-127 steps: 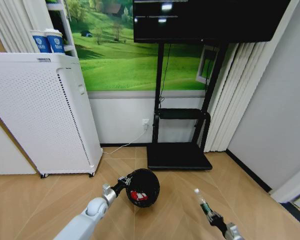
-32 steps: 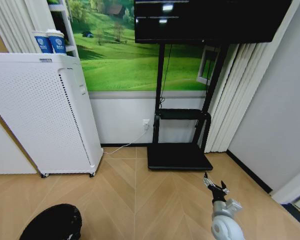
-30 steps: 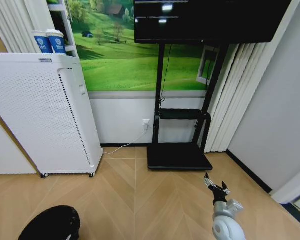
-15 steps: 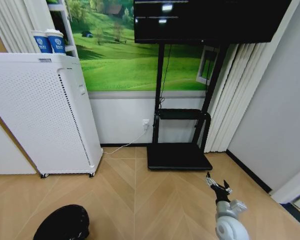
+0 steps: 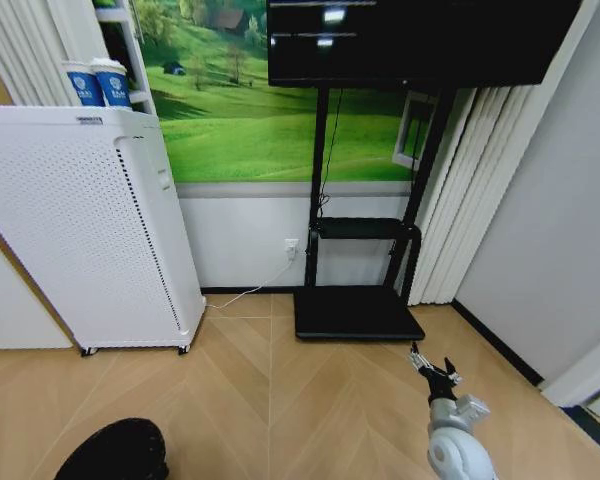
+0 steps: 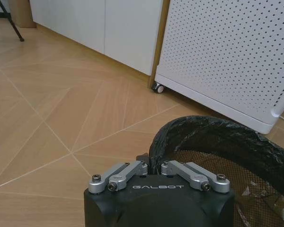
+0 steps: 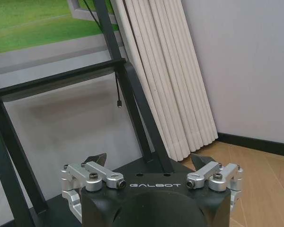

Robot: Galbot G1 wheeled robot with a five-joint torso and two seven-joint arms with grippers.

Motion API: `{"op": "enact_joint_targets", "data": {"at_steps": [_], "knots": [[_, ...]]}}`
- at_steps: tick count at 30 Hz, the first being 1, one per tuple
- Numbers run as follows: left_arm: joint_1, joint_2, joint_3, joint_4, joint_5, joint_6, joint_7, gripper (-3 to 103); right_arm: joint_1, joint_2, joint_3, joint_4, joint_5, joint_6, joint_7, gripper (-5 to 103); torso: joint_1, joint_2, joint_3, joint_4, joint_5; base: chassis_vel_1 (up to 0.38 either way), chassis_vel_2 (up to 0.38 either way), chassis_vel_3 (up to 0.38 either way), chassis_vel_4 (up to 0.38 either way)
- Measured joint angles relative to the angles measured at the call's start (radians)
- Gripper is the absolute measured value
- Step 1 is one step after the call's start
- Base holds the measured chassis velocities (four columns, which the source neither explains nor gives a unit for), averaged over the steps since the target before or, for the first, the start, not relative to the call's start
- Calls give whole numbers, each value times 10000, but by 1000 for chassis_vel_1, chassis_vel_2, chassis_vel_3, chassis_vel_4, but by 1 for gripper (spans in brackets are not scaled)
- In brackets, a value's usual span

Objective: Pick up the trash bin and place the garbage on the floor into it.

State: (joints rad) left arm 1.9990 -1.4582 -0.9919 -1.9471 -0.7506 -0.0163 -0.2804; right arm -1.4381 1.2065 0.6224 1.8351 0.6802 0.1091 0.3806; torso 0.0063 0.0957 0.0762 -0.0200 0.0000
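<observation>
1. Partly cut off at the head view's lower edge, the small round black wire-mesh trash bin point(image 5: 115, 452) shows just its rim and dark liner, low on the robot's left.
2. Closer up, the left tool point(image 6: 151, 166) is clamped narrow on the bin's near rim; its fingertips are hidden behind the liner, and crumpled clear film lies inside the mesh.
3. Out front on the right, the right tool point(image 5: 432, 369) hangs with its fingers point(image 7: 95, 159) spread wide and holding nothing.
4. Compared with half a second ago, the bin sits lower and farther left in the head view; four seconds ago it was near centre, and the right tool gripped a bottle.
5. Beyond the right tool lies light tan herringbone parquet floor point(image 5: 280, 400), a black screen stand point(image 5: 358, 310), pale pleated curtains point(image 7: 165, 80) and a plain white wall.
</observation>
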Motion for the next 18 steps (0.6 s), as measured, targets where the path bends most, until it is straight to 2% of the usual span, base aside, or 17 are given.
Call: {"op": "enact_joint_targets", "data": {"at_steps": [4, 5, 8, 11, 14, 15, 17, 18], "knots": [[-17, -32, 33, 25, 68, 14, -66, 6, -43, 47, -25, -5, -3, 1, -13, 100, 0, 0, 0, 0, 0, 0, 0, 0, 0], [-23, -36, 43, 36, 112, 52, -78, 16, -103, 53, -25, -5, -7, 15, -31, 100, 0, 0, 0, -1, -2, 0, 0, 0, 0], [-33, -35, 43, 42, 173, 95, -77, 22, -156, 46, -8, -5, -11, 47, -53, 100, 0, 0, 0, -2, 1, 0, 0, 0, 0], [-60, 9, 26, 109, 333, 135, 14, 38, -261, 9, 86, -40, -8, 135, -69, 100, 0, 0, 0, -2, -1, 0, 0, 0, 0], [-16, 47, 25, 39, 429, 215, 63, 43, -290, -10, 140, -40, 0, 150, -69, 100, 0, 0, 0, -2, -2, 0, 0, 0, 0], [51, 63, 19, -44, 689, 209, 172, 49, -296, -28, 178, -47, 6, 153, -70, 100, 0, 0, 0, -3, -1, 0, 0, 0, 0], [303, 61, 84, -171, 1582, -192, 447, 60, -224, -138, 151, -154, 130, 98, -66, 100, 1, 0, 0, -6, -2, 0, 0, 0, 0], [303, 61, 84, -171, 1582, -192, 447, 60, -224, -138, 151, -154, 130, 98, -66, 100, 1, 0, 0, -6, -2, 0, 0, 0, 0]]}}
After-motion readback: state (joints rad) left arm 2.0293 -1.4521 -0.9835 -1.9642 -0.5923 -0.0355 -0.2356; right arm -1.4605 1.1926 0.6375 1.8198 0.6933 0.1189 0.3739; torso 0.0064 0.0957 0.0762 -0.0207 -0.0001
